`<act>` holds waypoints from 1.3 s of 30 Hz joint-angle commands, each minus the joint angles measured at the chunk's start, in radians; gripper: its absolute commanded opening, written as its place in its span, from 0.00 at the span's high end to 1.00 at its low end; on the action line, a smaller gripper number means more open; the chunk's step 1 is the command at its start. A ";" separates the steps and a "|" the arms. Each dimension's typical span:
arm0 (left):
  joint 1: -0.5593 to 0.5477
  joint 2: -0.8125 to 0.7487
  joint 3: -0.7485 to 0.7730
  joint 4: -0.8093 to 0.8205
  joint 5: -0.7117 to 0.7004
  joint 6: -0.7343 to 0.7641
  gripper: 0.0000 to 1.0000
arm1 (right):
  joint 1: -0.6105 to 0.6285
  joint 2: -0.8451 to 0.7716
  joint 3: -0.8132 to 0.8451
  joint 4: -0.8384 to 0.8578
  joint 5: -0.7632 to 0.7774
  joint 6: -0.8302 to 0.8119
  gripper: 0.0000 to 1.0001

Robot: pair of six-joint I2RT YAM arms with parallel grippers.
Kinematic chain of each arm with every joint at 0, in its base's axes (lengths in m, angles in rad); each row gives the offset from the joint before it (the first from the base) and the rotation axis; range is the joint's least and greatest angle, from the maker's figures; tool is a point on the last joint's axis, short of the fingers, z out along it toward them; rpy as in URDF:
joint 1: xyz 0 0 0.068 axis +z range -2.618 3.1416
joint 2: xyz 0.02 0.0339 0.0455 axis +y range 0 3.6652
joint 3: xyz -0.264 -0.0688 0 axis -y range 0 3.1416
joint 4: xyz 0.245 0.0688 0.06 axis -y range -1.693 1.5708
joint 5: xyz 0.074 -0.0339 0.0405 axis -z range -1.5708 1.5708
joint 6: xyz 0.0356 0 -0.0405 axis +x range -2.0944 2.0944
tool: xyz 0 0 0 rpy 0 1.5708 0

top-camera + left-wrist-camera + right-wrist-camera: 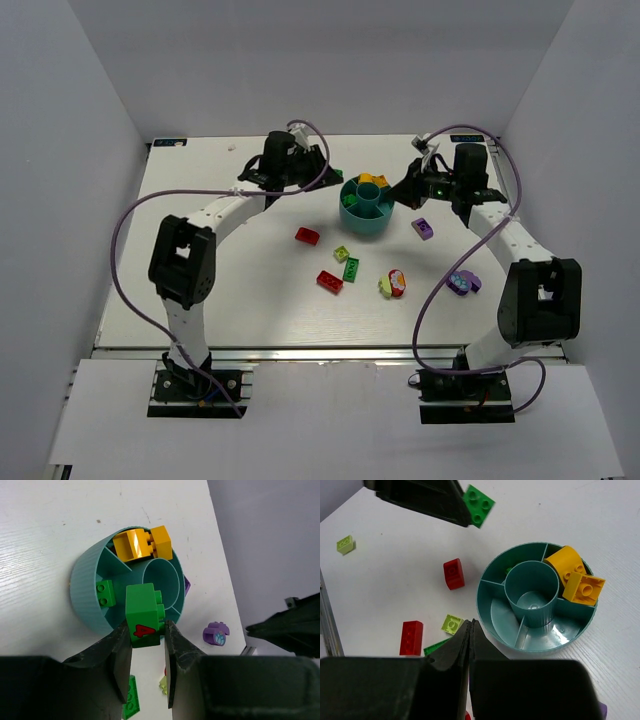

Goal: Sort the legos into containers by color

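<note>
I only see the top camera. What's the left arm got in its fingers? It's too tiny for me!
Observer: The left gripper pinches a green lego with a red mark on its side, close by the teal bowl.
Operator: Is there a green one inside the bowl too?
Observer: Yes, a small green brick lies in one wedge compartment.
Operator: Is the other arm holding something?
Observer: No. The right gripper is shut with nothing between its fingers.
</note>
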State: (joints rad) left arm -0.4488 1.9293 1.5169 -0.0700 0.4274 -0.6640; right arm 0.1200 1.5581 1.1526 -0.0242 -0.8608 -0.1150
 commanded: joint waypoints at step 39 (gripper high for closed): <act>-0.071 0.225 0.394 -0.271 -0.128 0.121 0.45 | -0.008 -0.056 -0.018 -0.094 -0.101 -0.151 0.77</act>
State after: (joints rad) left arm -0.5144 2.1883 1.8732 -0.3397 0.3187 -0.5564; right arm 0.1169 1.5265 1.1290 -0.0666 -0.8852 -0.1696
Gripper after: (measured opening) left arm 0.550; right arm 0.200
